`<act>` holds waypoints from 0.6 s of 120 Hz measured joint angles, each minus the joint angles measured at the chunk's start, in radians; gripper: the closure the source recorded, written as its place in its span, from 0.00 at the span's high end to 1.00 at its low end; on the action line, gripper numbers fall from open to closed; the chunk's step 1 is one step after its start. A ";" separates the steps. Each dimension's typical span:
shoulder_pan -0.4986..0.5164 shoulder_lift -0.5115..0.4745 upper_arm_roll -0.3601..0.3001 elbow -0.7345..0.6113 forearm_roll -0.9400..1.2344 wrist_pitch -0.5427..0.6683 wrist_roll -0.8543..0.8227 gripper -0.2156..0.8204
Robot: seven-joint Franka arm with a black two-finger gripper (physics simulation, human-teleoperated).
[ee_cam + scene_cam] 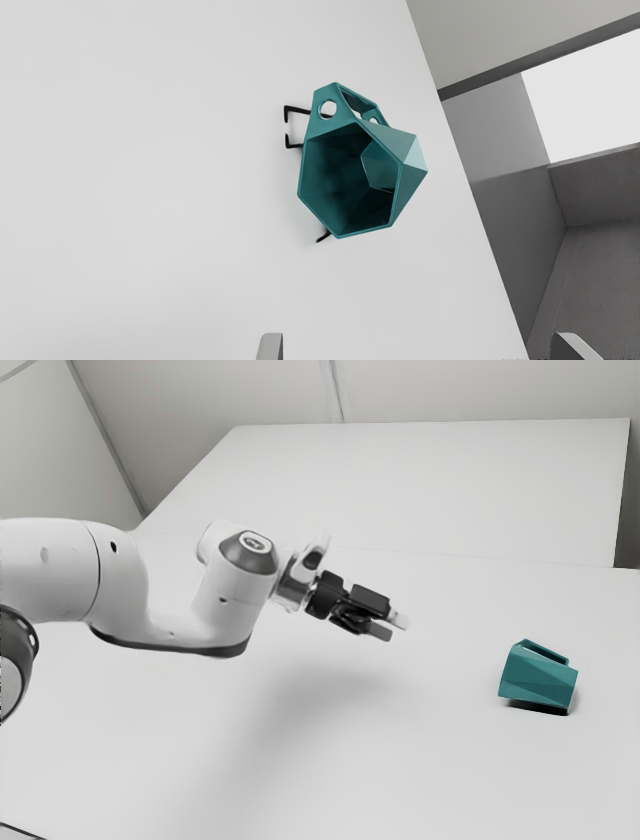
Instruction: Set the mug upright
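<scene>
I find the pincer raised over the counter, well apart from the mug, its fingers spread and nothing held between them. I judge that the open stance leaves room to pass over the mug's wall or handle without nudging it, and that the tilt is meant to bring the fingers in line with it. The mug lies on its side on the counter, toward the exterior view's right, so the required upright position is not met. Its flat facets probably keep it from rolling; a grip that lets it pivot onto its base would seem to be called for.

Condition of the item: teal, faceted all round, with an angular, many-sided mouth turned toward the arm. The wrist view gives me sight of the dark interior. The handle is on the upper side, an angular loop pierced by round holes. I note dark shadow at the mug's underside.
</scene>
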 joint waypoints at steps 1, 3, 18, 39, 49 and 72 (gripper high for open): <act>-0.002 0.002 0.000 0.000 -0.002 0.000 0.001 0.77; -0.007 0.005 0.000 0.000 -0.005 0.000 0.002 0.77; -0.031 0.028 -0.001 0.003 -0.021 -0.001 0.004 0.77; -0.061 0.048 -0.001 0.015 -0.028 -0.003 -0.007 0.77; -0.071 0.063 -0.003 0.025 -0.030 -0.004 -0.011 0.77; -0.091 0.114 -0.005 0.088 -0.029 -0.005 -0.027 0.77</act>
